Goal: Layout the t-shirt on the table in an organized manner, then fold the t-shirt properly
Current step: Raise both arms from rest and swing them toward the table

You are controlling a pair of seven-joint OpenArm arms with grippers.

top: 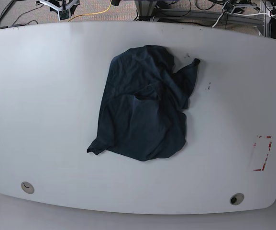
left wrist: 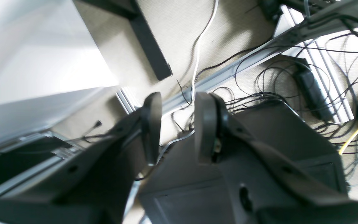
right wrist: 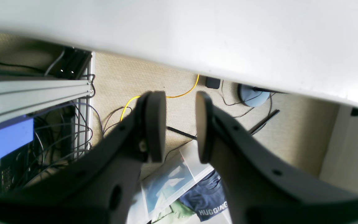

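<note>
The t-shirt [top: 142, 110] is dark navy and lies crumpled and wrinkled in a heap at the middle of the white table [top: 42, 96], one corner sticking out to the upper right. Both grippers show in part at the top of the base view. In the left wrist view my left gripper [left wrist: 179, 99] is open and empty, hanging off the table's edge [left wrist: 26, 62] above the floor. In the right wrist view my right gripper [right wrist: 180, 96] is open and empty, below the table's edge [right wrist: 197, 37]. The t-shirt is out of both wrist views.
A red tape rectangle [top: 262, 153] marks the table's right side. Two grommet holes [top: 27, 187] [top: 236, 199] sit near the front edge. Cables and aluminium rails [left wrist: 259, 53] cover the floor. A clear bin holding printed blue cloth [right wrist: 208, 199] lies under the right gripper.
</note>
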